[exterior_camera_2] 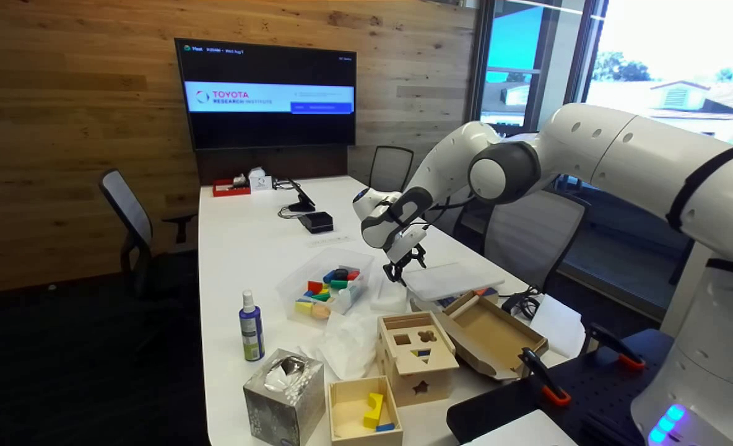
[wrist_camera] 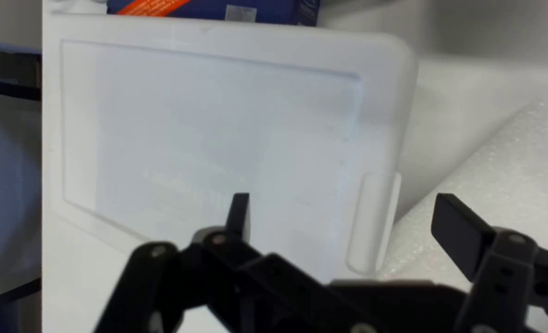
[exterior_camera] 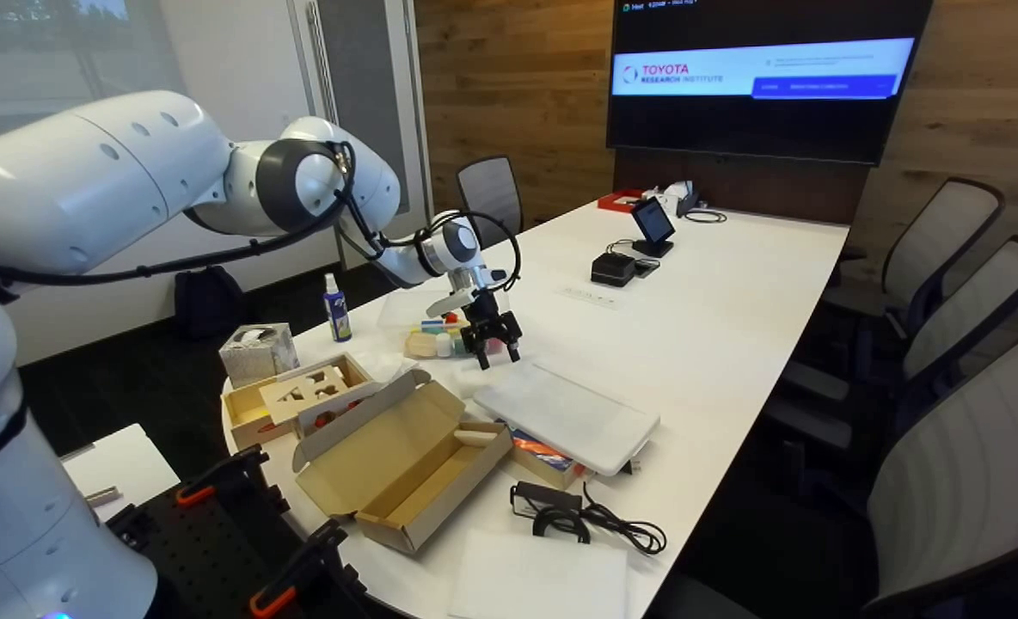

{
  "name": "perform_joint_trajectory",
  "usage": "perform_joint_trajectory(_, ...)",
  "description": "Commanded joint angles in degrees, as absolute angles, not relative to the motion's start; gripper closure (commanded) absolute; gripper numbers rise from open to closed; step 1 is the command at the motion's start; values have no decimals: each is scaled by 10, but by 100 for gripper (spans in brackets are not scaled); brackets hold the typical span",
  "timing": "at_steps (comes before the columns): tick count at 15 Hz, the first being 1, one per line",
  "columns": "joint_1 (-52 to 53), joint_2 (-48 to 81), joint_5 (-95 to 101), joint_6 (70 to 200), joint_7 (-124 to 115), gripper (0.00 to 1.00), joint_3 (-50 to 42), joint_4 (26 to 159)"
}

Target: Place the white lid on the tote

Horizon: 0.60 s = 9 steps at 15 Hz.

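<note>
The white lid (exterior_camera: 569,413) lies flat side up on the table, one edge over a blue and orange box. It also shows in an exterior view (exterior_camera_2: 450,280) and fills much of the wrist view (wrist_camera: 209,129), with a clear tab on its near short edge. My gripper (exterior_camera: 500,354) is open and empty above that short edge; it also shows in an exterior view (exterior_camera_2: 411,269). In the wrist view the gripper (wrist_camera: 342,203) has its fingers spread to either side of the tab, apart from it. The clear tote (exterior_camera_2: 314,269) holds colourful blocks; it also shows in an exterior view (exterior_camera: 399,311).
White foam wrap (wrist_camera: 501,185) lies beside the lid. The blue and orange box (wrist_camera: 264,10) sits under its edge. An open cardboard box (exterior_camera: 432,499), wooden shape sorter (exterior_camera_2: 419,387), tissue box (exterior_camera_2: 286,396), spray bottle (exterior_camera_2: 252,328) and black cables (exterior_camera: 621,524) stand around.
</note>
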State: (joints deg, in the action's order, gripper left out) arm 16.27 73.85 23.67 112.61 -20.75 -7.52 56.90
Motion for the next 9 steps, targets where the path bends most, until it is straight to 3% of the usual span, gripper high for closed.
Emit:
perform_joint_trajectory(1, 166, 785, 218, 1077, -207, 0, -89, 505)
perform_joint_trajectory(8, 158, 828, 226, 1038, -203, 0, -89, 456)
perform_joint_trajectory(9, 157, 831, 224, 1035, -203, 25, -87, 451)
